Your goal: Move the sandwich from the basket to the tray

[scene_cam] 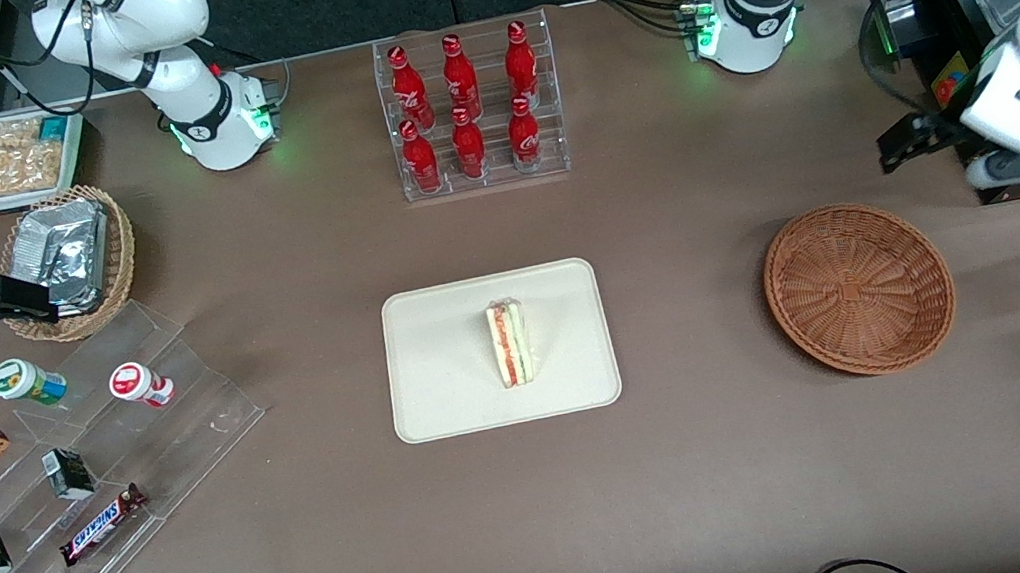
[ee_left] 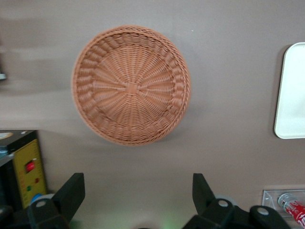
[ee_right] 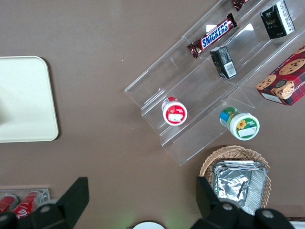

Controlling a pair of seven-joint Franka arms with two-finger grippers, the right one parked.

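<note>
The sandwich (scene_cam: 510, 343) already lies on the tray (scene_cam: 443, 377); the basket (scene_cam: 859, 287) sits empty. The claw (ee_left: 136, 191) hangs above it, fingers apart, holding nothing. Only pulling away seems left.

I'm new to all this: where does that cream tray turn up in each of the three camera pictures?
Front view: the tray lies mid-table, nearer the camera than the bottle rack, with the sandwich on it.
Left wrist view: only its rim shows, beside the empty basket; the open gripper hovers apart.
Right wrist view: one end.
Shared landmark: the red bottles.
</note>
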